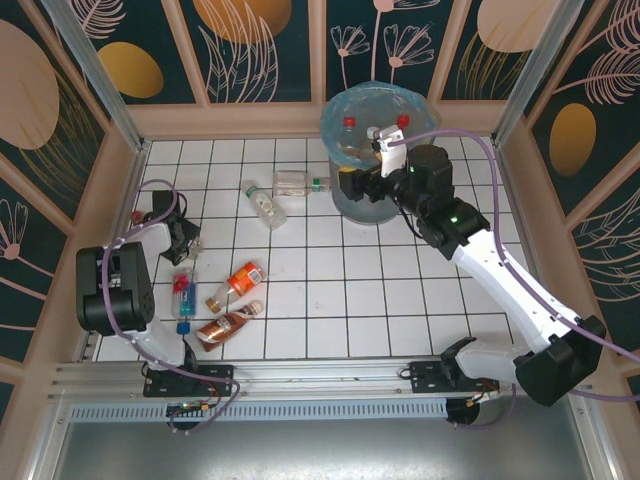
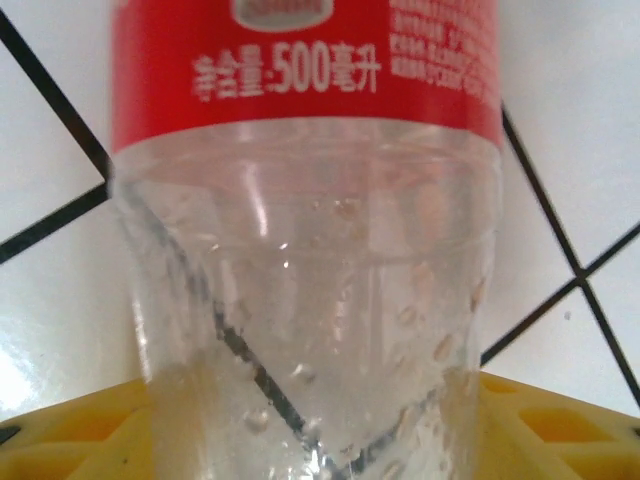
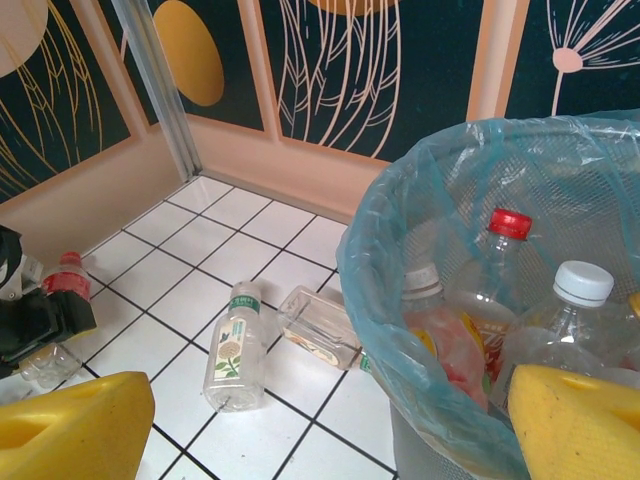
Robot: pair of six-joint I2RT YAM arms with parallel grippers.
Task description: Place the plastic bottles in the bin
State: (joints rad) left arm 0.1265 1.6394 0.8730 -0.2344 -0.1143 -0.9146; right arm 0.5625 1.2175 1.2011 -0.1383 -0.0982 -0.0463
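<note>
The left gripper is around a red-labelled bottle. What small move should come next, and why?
Probably close the left gripper firmly on the red-labelled bottle before any lift. Its yellow fingers flank the bottle's clear body on both sides, the bottle lies on the white tiles, and a firm grip is not evident.

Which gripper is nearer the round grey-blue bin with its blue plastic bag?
Right. The right gripper hovers beside the grey-blue bin; the left gripper works far to its left.

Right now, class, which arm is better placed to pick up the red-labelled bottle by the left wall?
Left. The left claw straddles that red-labelled bottle, close on both sides. The right claw hovers open at the bin.
</note>
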